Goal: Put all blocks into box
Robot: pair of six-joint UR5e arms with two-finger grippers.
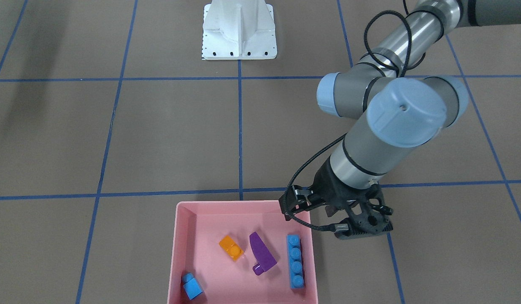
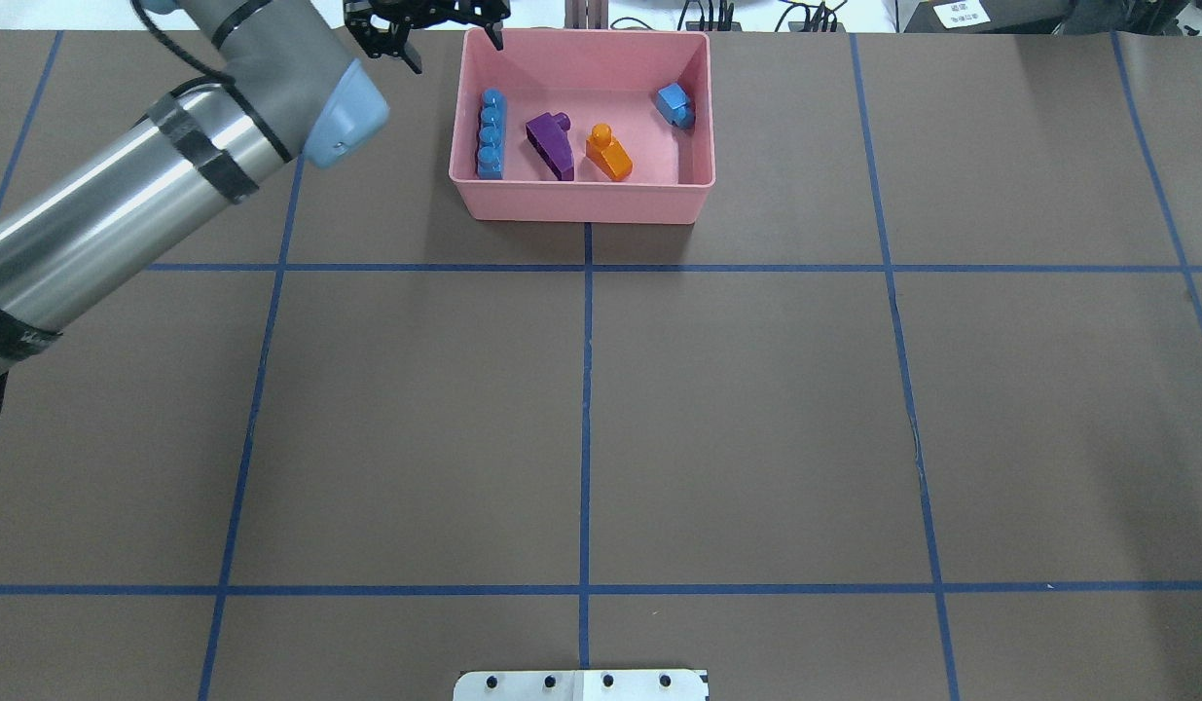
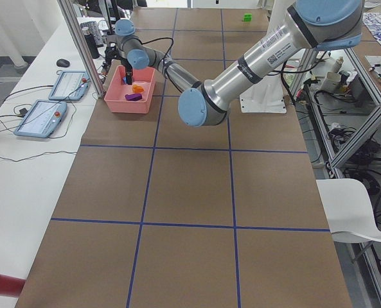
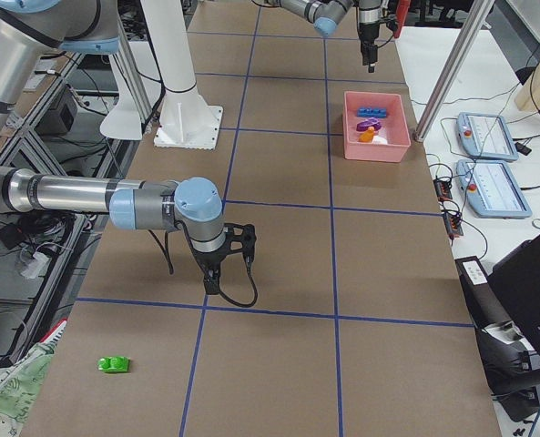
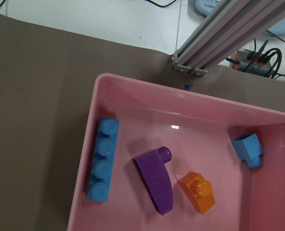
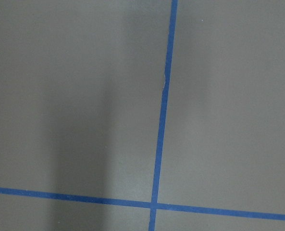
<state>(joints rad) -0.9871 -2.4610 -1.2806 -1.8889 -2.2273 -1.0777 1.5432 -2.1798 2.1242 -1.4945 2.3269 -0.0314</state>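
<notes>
Nearest, at the table's right end, the green brick (image 4: 115, 364) is lying well apart from the pink box (image 2: 581, 202). The right gripper (image 4: 213, 284) is pointing down; it is open and empty. The box is holding the orange brick (image 2: 610, 158), purple wedge (image 2: 550, 146), long blue brick (image 2: 491, 134) and small blue brick (image 2: 673, 102). Beyond it, the left gripper (image 2: 455, 49) is hanging spread and empty.

Left arm (image 1: 387, 139): silver tubes, grey joints, pale-blue end caps, black bands, looped black cable (image 1: 317, 153), black skeletal left gripper (image 2: 457, 54); white bolted base (image 1: 239, 31).
</notes>
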